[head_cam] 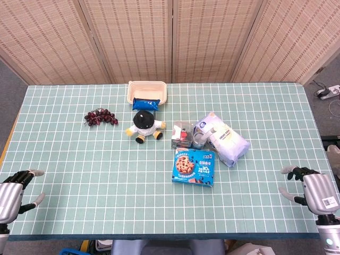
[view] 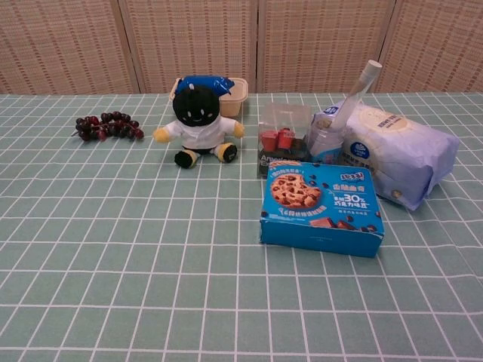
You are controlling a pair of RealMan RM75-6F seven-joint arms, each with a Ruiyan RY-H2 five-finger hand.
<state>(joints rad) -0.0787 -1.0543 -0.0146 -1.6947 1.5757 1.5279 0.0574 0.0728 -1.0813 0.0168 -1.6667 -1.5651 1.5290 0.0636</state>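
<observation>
Grey metal and dark fingers mark both hands, each hovering over a near corner of the table with fingers apart and nothing held. The left hand [head_cam: 16, 192] hovers by the near-left edge, the right hand [head_cam: 311, 190] by the near-right edge; neither appears in the chest view.

From the right hand, inward and slightly farther out, lies the blue cookie box [head_cam: 194, 166], flat on the green checked cloth [head_cam: 106, 170]. Just beyond the box stand a clear case with red contents [head_cam: 181, 134] and a small jar [head_cam: 200, 137], the jar touching a pale wipes pack [head_cam: 226, 141] on its outer side. Farther out again sit the plush doll [head_cam: 144, 125], the beige tray [head_cam: 147, 90] holding a blue packet [head_cam: 145, 104], and, toward the left hand's side, dark grapes [head_cam: 100, 117].

Risk, as a judgement: the box, case, jar and pack crowd together, so a reach from the right for the box could nudge the pack or tip the jar; a flat box also offers little purchase and may slide on the cloth.

Room: wide bare cloth separates each hand from the cluster. Both hands hover close to the near edge, where the table drops away.
</observation>
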